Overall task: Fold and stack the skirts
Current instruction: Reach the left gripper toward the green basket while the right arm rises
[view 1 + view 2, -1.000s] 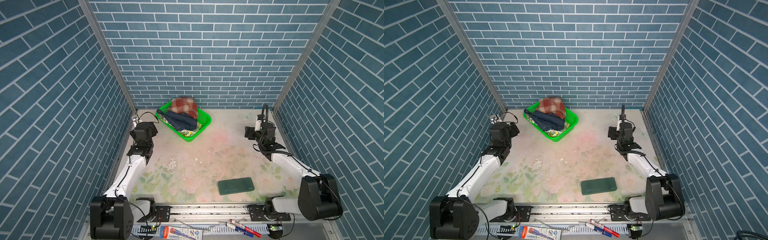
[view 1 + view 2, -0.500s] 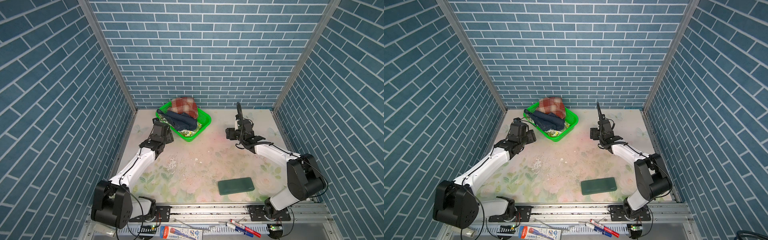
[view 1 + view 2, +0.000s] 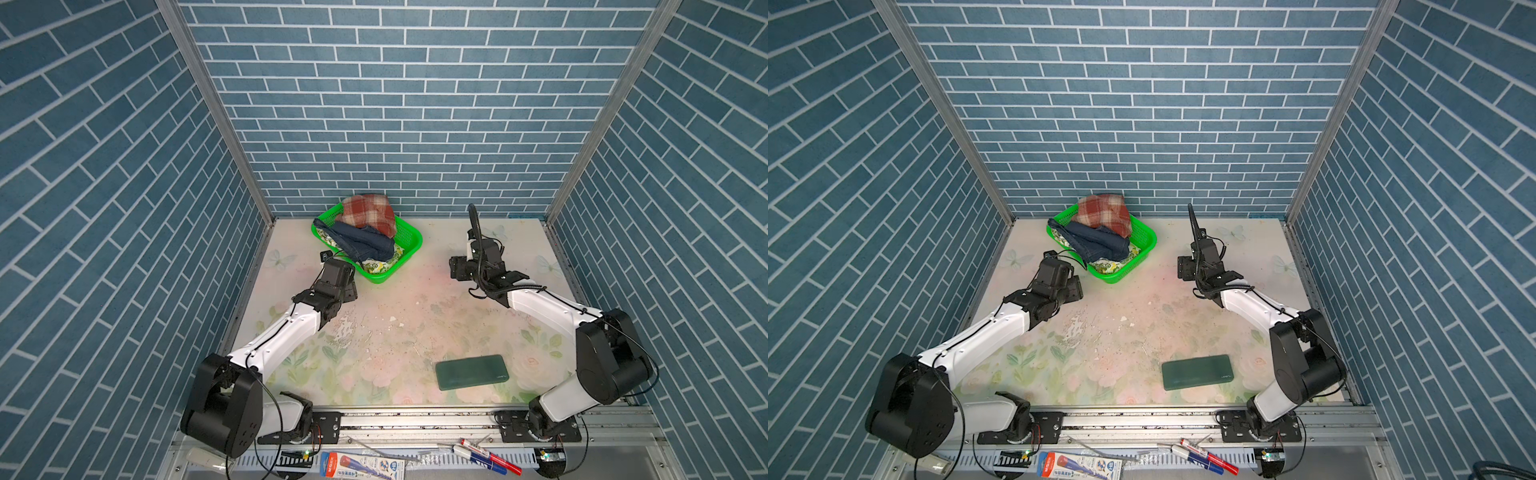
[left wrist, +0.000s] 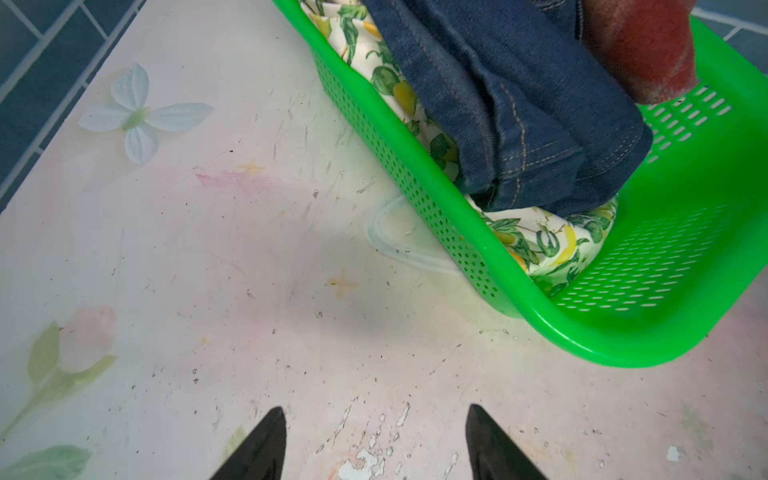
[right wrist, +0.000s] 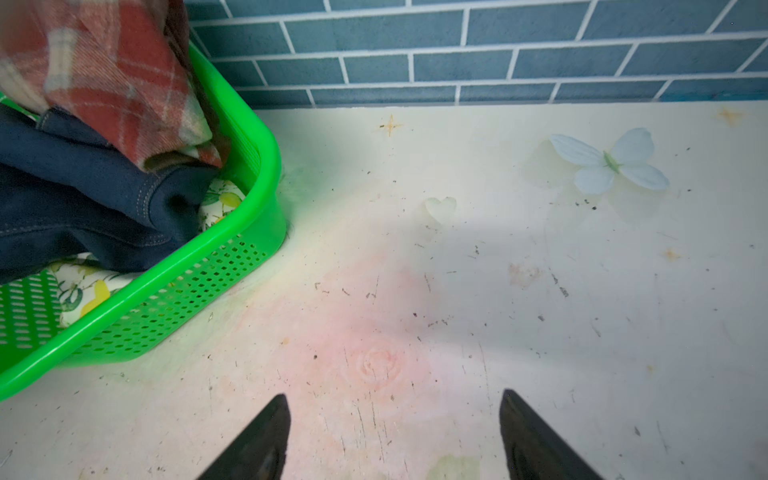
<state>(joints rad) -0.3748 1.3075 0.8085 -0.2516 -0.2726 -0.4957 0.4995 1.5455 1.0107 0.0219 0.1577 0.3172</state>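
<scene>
Three skirts (image 3: 365, 237) sit heaped in a green basket (image 3: 374, 277), far left of centre on the table (image 3: 415, 316): plaid (image 3: 368, 212) on denim (image 3: 361, 243) on lemon print (image 3: 380, 264). Left gripper (image 4: 374, 415) near it, right gripper (image 5: 392, 399) farther right, both wide, empty.

Legible only: "HB" in a round badge on the blue-and-red packet (image 3: 361, 465), front ledge. Tiny white mark on the dark green slab (image 3: 472, 372), too small to read.
</scene>
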